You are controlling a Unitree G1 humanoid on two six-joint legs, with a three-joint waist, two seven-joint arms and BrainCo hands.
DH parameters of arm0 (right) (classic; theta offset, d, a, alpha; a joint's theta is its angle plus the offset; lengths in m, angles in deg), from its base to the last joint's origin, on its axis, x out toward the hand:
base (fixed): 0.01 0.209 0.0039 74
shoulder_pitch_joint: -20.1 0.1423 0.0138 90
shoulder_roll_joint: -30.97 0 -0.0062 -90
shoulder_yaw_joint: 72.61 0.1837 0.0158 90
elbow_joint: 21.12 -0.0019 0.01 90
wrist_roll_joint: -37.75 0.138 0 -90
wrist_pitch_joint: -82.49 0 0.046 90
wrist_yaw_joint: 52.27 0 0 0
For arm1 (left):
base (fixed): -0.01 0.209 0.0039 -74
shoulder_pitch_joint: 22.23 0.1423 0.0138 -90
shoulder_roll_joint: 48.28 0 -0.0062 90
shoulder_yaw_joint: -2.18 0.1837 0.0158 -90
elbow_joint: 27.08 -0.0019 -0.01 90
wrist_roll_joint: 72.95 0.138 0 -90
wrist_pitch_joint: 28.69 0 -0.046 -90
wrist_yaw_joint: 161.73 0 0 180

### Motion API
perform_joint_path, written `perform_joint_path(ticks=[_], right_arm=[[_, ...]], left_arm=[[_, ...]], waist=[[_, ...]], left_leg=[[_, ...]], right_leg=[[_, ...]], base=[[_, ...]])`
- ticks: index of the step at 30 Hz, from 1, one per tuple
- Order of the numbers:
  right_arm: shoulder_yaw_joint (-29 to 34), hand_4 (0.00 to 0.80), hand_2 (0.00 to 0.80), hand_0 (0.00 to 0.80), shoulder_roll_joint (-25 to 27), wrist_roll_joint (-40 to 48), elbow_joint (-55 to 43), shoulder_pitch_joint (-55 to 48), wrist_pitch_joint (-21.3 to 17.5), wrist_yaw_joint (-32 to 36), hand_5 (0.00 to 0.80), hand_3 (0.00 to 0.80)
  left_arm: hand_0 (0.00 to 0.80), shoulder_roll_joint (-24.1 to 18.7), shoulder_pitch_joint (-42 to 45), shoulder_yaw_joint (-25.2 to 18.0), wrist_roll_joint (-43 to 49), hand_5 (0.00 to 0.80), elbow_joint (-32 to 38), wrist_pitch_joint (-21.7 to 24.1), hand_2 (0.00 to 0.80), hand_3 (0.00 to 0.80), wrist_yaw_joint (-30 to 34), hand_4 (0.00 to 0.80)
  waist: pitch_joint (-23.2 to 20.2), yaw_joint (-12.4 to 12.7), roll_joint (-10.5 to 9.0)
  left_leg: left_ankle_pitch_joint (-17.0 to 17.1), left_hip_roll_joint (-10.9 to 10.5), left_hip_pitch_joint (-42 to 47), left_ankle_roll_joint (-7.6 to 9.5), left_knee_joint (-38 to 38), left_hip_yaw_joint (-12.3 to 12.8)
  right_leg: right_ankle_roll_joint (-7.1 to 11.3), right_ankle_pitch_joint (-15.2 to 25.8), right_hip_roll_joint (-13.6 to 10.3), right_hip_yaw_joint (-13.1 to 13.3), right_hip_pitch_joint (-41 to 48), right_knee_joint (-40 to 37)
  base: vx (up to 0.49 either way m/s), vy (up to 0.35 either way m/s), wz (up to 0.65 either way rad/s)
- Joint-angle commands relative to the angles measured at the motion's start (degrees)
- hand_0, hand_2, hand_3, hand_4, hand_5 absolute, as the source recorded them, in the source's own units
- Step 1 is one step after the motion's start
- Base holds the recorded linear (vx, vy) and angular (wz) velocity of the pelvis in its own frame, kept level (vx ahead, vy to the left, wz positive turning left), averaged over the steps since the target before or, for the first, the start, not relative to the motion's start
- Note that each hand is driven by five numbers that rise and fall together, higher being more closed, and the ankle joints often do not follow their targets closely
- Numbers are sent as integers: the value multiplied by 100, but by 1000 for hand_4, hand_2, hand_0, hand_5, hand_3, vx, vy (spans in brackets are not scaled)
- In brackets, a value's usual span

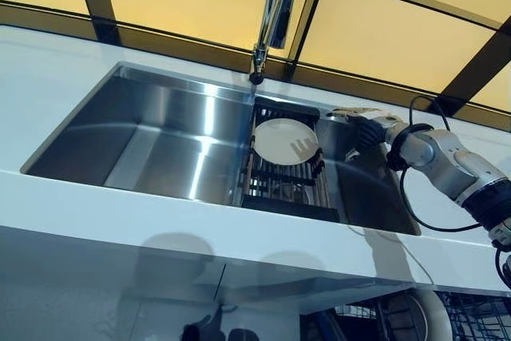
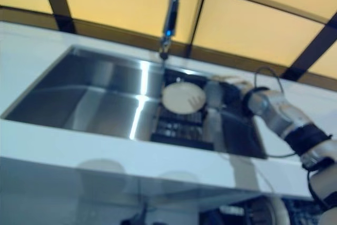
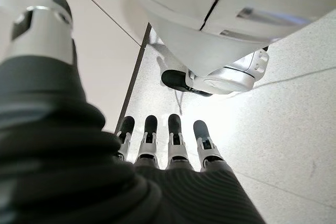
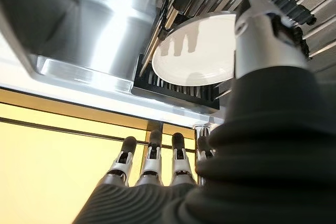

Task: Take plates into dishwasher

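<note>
A white plate [image 1: 283,140] stands tilted in a black dish rack [image 1: 287,185] just right of the middle of the steel sink [image 1: 160,137]. It also shows in the right wrist view [image 4: 194,51]. My right hand [image 1: 361,127] is over the sink just right of the plate, apart from it. Its fingers [image 4: 151,162] are straight and hold nothing. My left hand [image 3: 163,145] shows only in its own wrist view, hanging low over the floor with straight, empty fingers.
A tall faucet [image 1: 271,13] rises behind the rack. The white counter [image 1: 200,221] runs along the sink's front. Below it at the lower right a wire dishwasher basket [image 1: 471,317] shows beside a round white object [image 1: 427,313].
</note>
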Motion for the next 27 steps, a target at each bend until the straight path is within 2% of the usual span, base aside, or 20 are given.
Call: perform_joint_path(ticks=[1,9,12,15,16,21,27], right_arm=[[82,0,0,0,91,-210,-37,513,166,-310,0,0],[-101,0,0,0,26,-613,-216,548,115,-596,0,0],[-243,0,0,0,13,-1419,-331,661,76,-894,0,0],[-319,0,0,0,35,-1621,-392,730,93,-985,0,0],[-425,0,0,0,55,-1939,-547,804,183,-1137,0,0],[-469,0,0,0,56,-2023,-913,775,436,-992,0,0],[-488,0,0,0,-79,-1970,-856,639,566,-1063,0,0]], left_arm=[[0,-42,-319,49,40,0,-124,116,0,0,-24,0],[0,-63,-401,86,14,0,-78,91,0,0,-26,0],[0,-62,-459,141,-12,0,-54,60,0,0,-51,0],[0,-67,-474,163,-37,0,-54,67,0,0,-49,0],[0,-68,-498,159,-45,0,-36,49,0,0,-48,0],[0,-37,-566,177,-116,0,-31,30,0,0,-63,0],[0,-39,-628,196,-109,0,-51,27,0,0,-48,0]], waist=[[248,178,-105],[368,202,-85],[416,221,-85],[433,223,-85],[451,228,-84],[482,209,-63],[513,226,-67]], left_leg=[[-509,-97,266,164,-21,149],[-490,-109,194,190,-21,125],[-485,-113,145,196,-21,111],[-480,-118,121,199,-21,101],[-476,-117,97,200,-21,102],[-473,-127,59,216,-21,83],[-473,-123,34,214,-21,67]], right_leg=[[588,456,-250,-88,-120,-17],[594,498,-276,-120,-197,-14],[603,504,-282,-129,-239,-13],[608,510,-284,-129,-261,-12],[610,512,-285,-128,-287,-6],[610,514,-281,-98,-337,6],[617,523,-291,-118,-359,6]], base=[[-33,-10,2],[-6,0,1],[-26,-7,7],[-25,-1,2],[0,0,0],[0,0,0],[0,0,0]])
